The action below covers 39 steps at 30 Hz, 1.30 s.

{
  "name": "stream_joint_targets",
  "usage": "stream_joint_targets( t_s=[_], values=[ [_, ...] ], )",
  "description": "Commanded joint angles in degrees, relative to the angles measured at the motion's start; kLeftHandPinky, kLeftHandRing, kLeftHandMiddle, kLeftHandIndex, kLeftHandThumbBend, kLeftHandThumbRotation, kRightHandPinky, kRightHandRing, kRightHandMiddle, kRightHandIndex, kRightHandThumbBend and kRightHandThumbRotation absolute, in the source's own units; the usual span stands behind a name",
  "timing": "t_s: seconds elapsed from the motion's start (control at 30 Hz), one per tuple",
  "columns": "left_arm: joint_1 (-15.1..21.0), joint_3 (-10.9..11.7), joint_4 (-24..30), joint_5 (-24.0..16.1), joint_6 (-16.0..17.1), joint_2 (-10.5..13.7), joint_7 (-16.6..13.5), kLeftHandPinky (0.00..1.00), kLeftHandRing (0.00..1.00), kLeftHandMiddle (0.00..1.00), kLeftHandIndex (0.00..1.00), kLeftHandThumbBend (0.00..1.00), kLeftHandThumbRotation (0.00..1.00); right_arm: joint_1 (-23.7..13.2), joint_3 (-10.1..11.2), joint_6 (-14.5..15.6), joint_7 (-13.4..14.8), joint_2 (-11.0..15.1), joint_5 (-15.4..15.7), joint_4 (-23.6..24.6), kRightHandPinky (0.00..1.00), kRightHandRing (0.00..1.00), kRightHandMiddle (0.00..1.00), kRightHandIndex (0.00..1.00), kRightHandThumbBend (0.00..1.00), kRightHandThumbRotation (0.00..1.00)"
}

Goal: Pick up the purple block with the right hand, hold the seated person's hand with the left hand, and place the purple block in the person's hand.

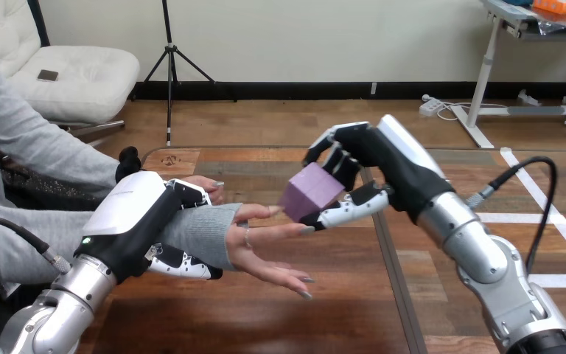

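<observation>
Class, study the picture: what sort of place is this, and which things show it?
Probably a robot test bench for handing things to people: a wooden table, the robot's right hand gripping a purple block near the person's hand, and its left hand clasped round that person's wrist.

Wooden table (pixel 339 317): brown planks, dark seam (pixel 396 280) down middle, white lines (pixel 516 218) at right.

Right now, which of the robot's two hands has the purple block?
The right hand, at the view's right: its fingers and thumb pinch the purple block by the person's open hand. The left hand is curled round the person's sleeved wrist.
</observation>
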<state>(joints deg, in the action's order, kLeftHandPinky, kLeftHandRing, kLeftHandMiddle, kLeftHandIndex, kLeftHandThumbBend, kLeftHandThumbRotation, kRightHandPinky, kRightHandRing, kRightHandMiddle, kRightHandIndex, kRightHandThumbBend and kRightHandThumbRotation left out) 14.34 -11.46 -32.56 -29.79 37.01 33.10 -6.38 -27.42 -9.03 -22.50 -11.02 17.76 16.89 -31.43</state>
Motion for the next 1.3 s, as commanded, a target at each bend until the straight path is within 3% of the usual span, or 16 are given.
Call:
stream_joint_targets(
  t_s=[0.0,1.27],
  values=[
    [3.7,0.6,2.3,1.1,1.6,-1.1,-0.1,0.27,0.31,0.36,0.37,0.78,0.0,-4.3,0.2,0.6,-0.8,-0.6,-1.1,4.6,0.32,0.35,0.39,0.43,0.79,0.0],
    [4.7,1.2,1.6,0.5,1.9,-1.9,-1.5,0.25,0.3,0.34,0.36,0.75,0.0,-0.1,-0.7,2.0,-5.4,-1.8,-1.8,16.1,0.31,0.34,0.39,0.41,0.81,0.0]
  ],
)
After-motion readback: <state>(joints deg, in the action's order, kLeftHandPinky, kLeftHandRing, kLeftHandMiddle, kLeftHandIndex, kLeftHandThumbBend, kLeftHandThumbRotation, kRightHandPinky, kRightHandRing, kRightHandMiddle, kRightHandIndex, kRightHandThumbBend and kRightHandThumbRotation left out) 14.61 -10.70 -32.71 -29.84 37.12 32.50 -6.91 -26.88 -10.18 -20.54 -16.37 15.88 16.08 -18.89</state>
